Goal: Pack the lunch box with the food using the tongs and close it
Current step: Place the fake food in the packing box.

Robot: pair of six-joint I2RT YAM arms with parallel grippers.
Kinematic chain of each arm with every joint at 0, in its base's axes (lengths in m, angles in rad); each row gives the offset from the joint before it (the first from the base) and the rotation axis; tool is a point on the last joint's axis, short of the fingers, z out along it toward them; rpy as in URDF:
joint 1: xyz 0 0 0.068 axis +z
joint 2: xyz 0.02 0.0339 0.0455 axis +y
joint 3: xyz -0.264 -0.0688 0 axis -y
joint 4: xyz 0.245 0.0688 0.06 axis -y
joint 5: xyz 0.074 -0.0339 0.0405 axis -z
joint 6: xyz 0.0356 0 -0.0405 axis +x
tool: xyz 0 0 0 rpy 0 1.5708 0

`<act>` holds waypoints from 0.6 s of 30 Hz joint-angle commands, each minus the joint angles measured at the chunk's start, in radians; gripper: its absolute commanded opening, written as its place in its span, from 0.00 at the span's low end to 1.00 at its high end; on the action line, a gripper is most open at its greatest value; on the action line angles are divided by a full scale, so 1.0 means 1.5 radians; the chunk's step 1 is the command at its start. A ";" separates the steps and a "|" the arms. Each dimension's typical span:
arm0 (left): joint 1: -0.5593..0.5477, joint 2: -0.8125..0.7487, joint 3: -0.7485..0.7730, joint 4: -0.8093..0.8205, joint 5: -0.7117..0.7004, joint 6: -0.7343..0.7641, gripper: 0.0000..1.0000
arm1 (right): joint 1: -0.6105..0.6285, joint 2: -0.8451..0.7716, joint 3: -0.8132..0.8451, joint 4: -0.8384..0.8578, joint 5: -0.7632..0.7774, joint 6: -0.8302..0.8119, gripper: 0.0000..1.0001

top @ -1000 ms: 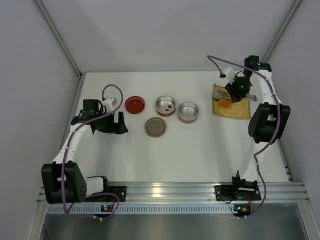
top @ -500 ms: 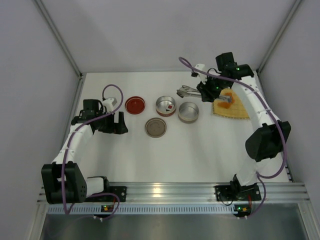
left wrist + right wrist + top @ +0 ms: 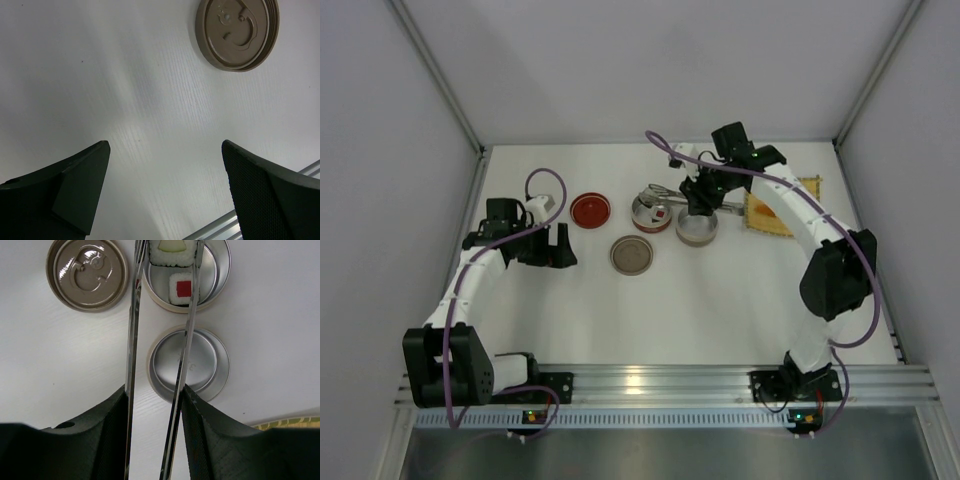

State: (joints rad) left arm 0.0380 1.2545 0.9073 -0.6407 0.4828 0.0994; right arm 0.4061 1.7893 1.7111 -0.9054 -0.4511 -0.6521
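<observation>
My right gripper point(image 3: 155, 395) is shut on the silver tongs point(image 3: 131, 340), one arm against each finger. The tong tips pinch a white-and-dark food piece with a green centre point(image 3: 172, 251) over the lunch box tin point(image 3: 222, 275). In that tin lies a white piece with a red centre point(image 3: 181, 289). A second tin point(image 3: 189, 362) stands empty beside it. In the top view my right gripper point(image 3: 700, 195) hovers over both tins point(image 3: 652, 212). My left gripper point(image 3: 555, 248) stands open at the left, holding nothing, its fingers point(image 3: 75, 185) wide apart above bare table.
A tan lid point(image 3: 632, 254) lies in front of the tins, also seen from the left wrist point(image 3: 237, 32) and the right wrist point(image 3: 87, 272). A red lid point(image 3: 591, 210) lies to their left. The yellow woven mat point(image 3: 785, 212) sits at the right.
My right arm has swung left from the yellow mat to above the tins, carrying the tongs. The left arm has stayed still.
</observation>
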 commanded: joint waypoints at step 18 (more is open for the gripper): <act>0.004 -0.001 0.032 -0.017 0.004 0.015 0.98 | 0.012 0.086 -0.016 0.137 -0.030 -0.057 0.19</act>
State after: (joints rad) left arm 0.0380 1.2709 0.9222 -0.6590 0.4820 0.1040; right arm 0.4103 1.9068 1.6749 -0.7872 -0.4507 -0.7052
